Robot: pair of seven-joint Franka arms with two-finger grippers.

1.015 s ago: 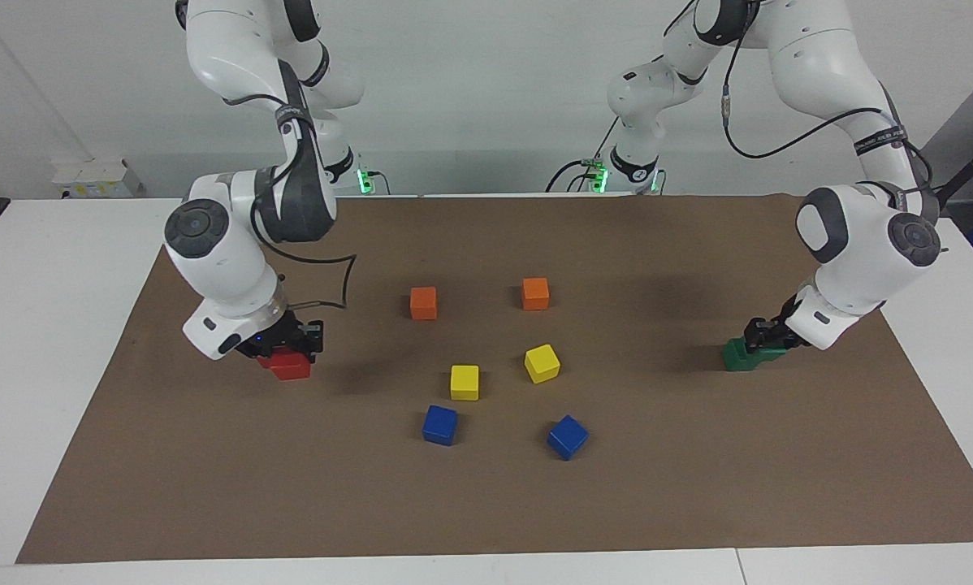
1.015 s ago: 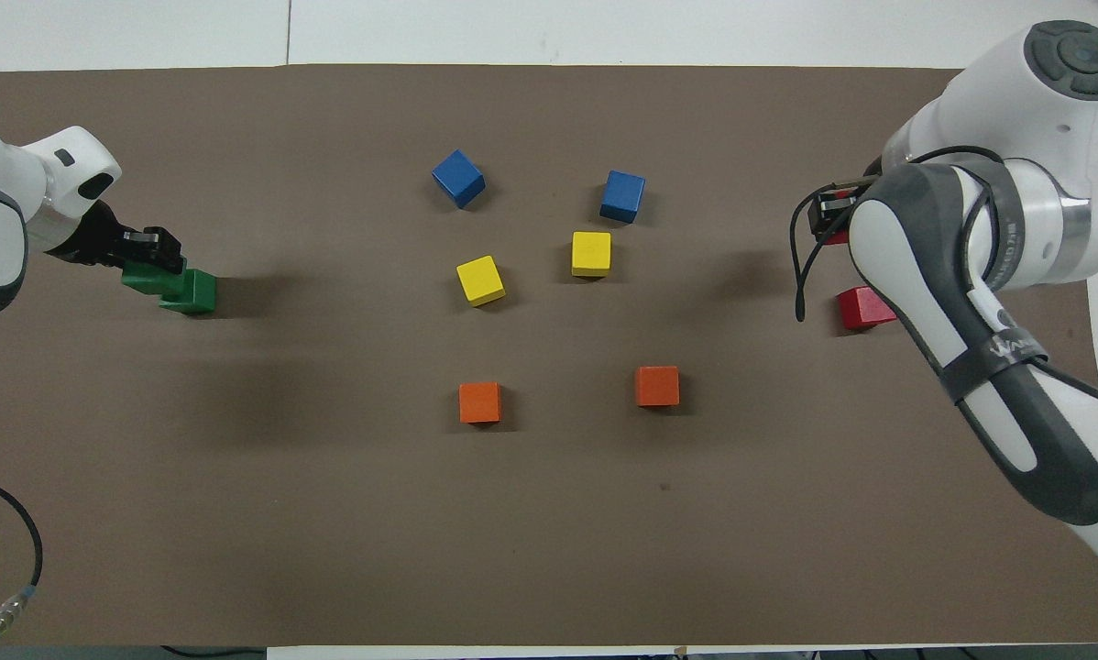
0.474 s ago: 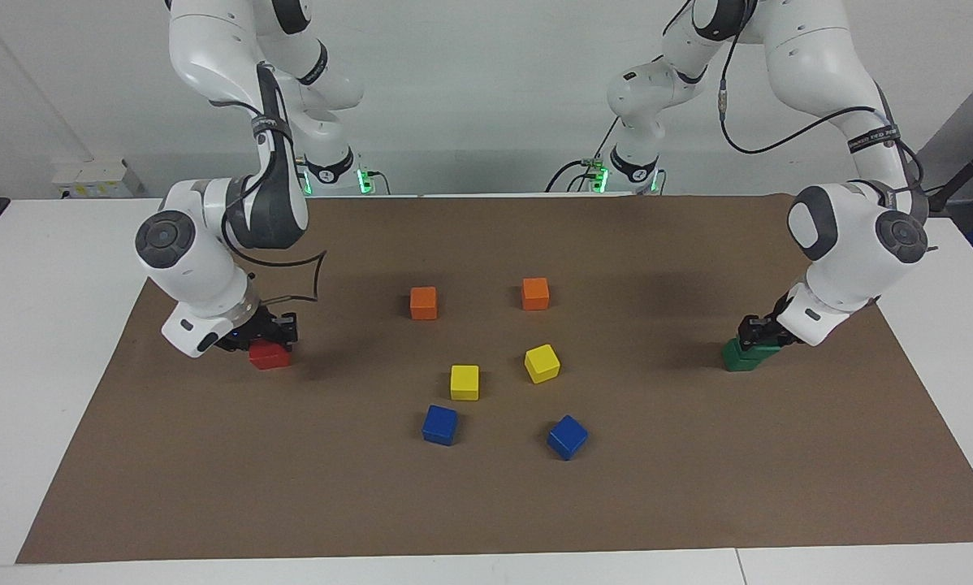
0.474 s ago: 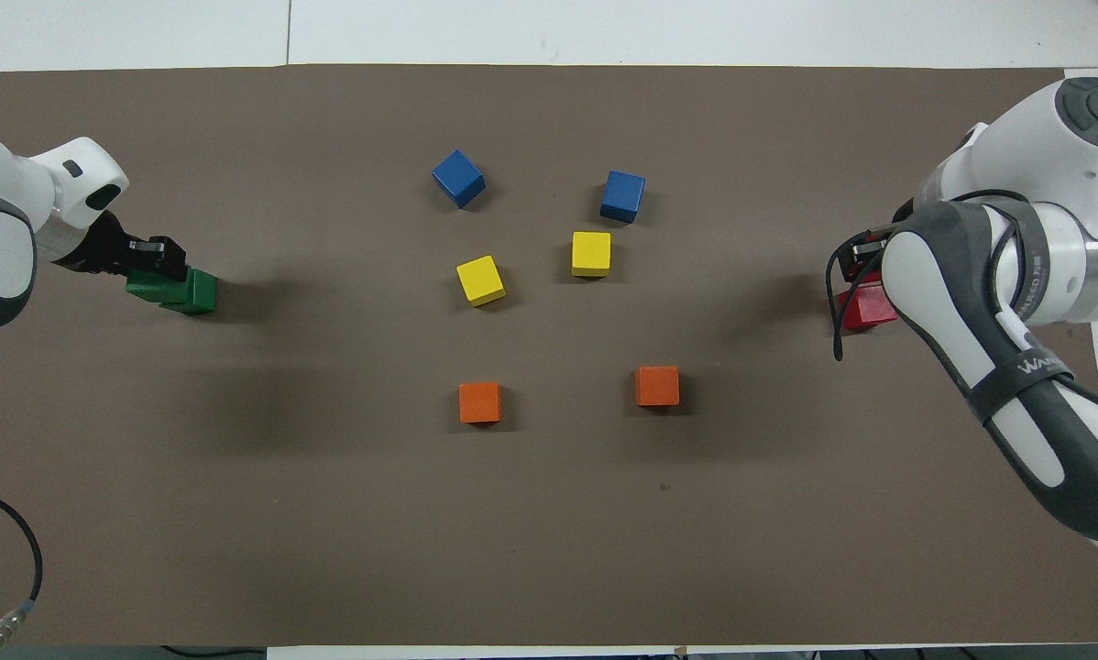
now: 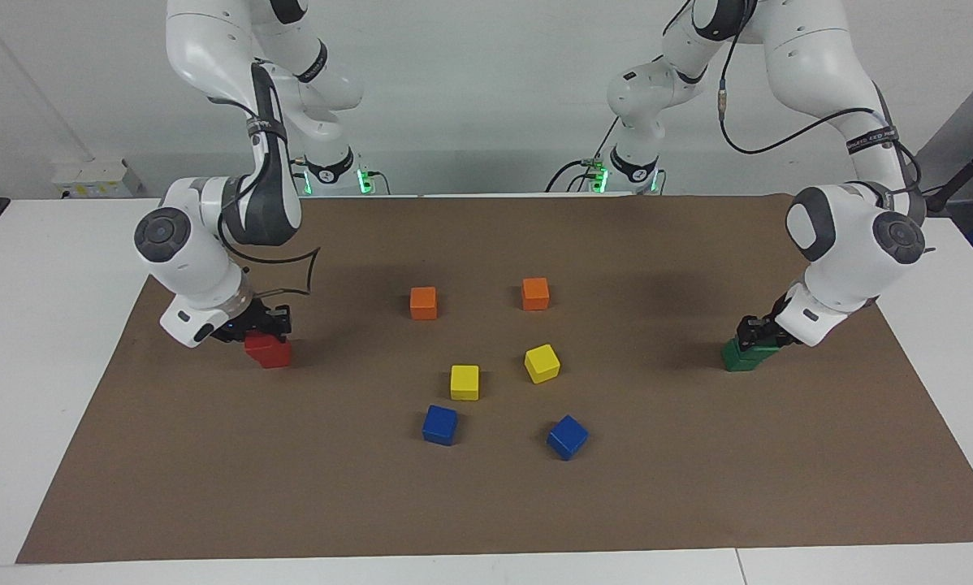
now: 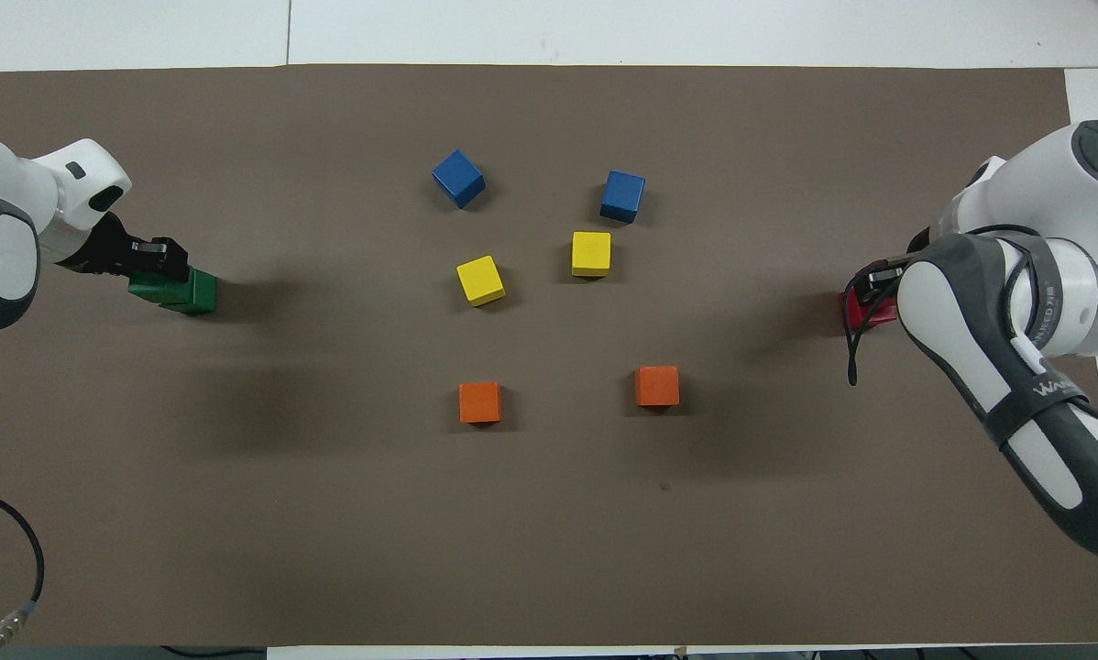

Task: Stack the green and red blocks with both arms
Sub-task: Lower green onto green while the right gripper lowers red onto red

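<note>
My right gripper is shut on a red block and holds it low on top of the second red block, at the right arm's end of the mat. In the overhead view only a bit of red shows beside the right arm. My left gripper is shut on a green block and holds it on the second green block, at the left arm's end. From overhead the left gripper covers part of the held green block by the lower one.
On the brown mat, between the two stacks, lie two orange cubes, two yellow cubes and two blue cubes. The orange ones are nearest the robots, the blue ones farthest.
My right gripper has moved toward the right arm's end and down, bringing its red block onto the other red block. My left gripper still holds its green block on the other green block.
</note>
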